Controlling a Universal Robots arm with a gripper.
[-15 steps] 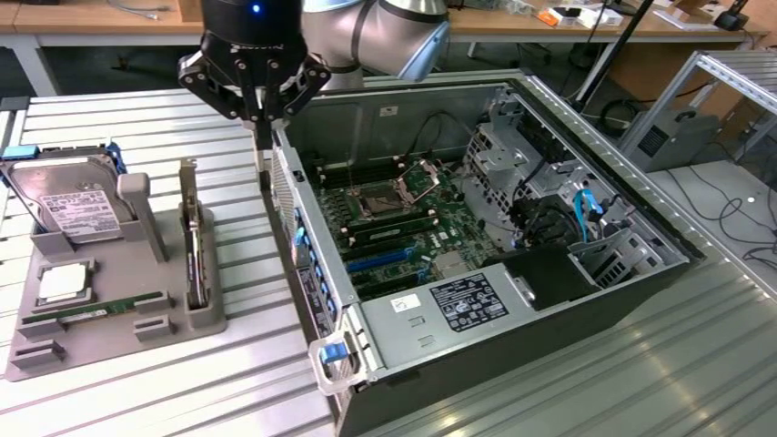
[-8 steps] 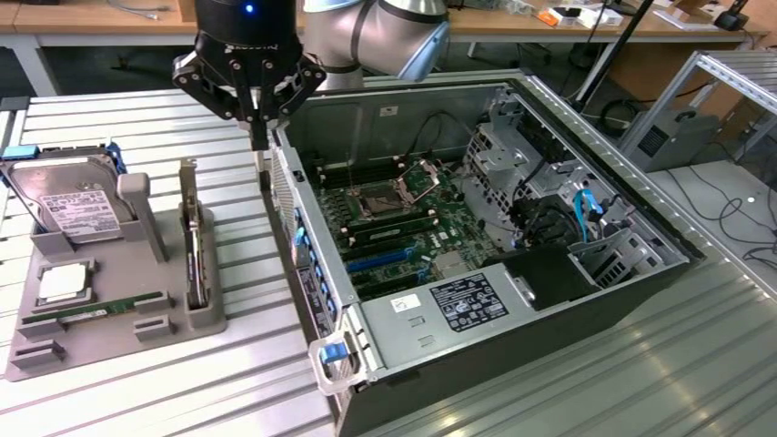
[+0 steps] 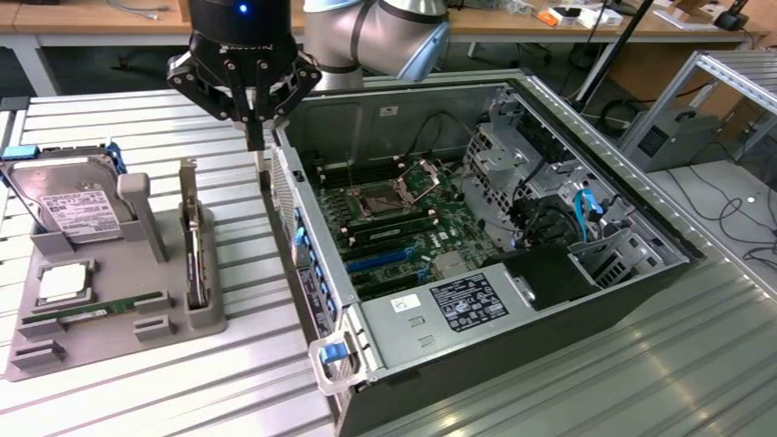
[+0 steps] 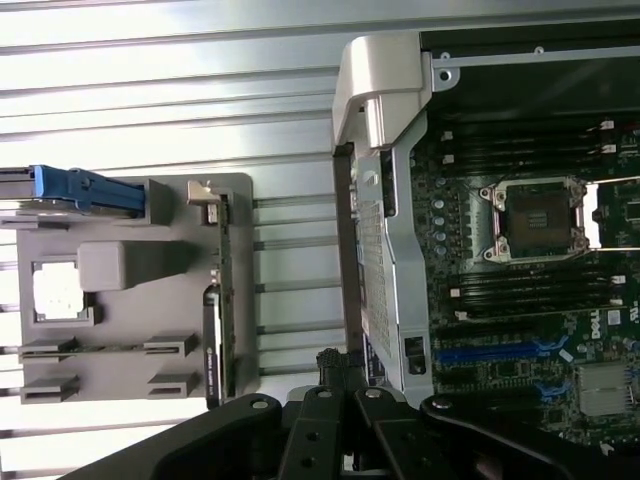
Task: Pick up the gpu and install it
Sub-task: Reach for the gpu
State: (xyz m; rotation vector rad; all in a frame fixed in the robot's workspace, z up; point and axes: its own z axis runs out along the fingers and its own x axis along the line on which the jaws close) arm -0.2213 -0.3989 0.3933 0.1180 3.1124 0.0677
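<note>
The claw (image 3: 255, 138) hangs with its fingers together and nothing between them, above the gap between the tray (image 3: 182, 320) and the open case (image 3: 413, 332). The gpu (image 3: 191, 238) is not yet picked up. It stands on edge in the tray's slot on the side nearest the case, bracket end up, well apart from the hard drive (image 3: 67, 205) at the tray's far side.

To my eye the step in hand is the reach for the card. Doing it well means getting the fingers apart before they come down, centring them over the card's thin top edge and square to it, and pinching the board, not the bracket. Then it should lift straight up so the card clears its slot without dragging the tray across the surface (image 3: 122, 118).
</note>
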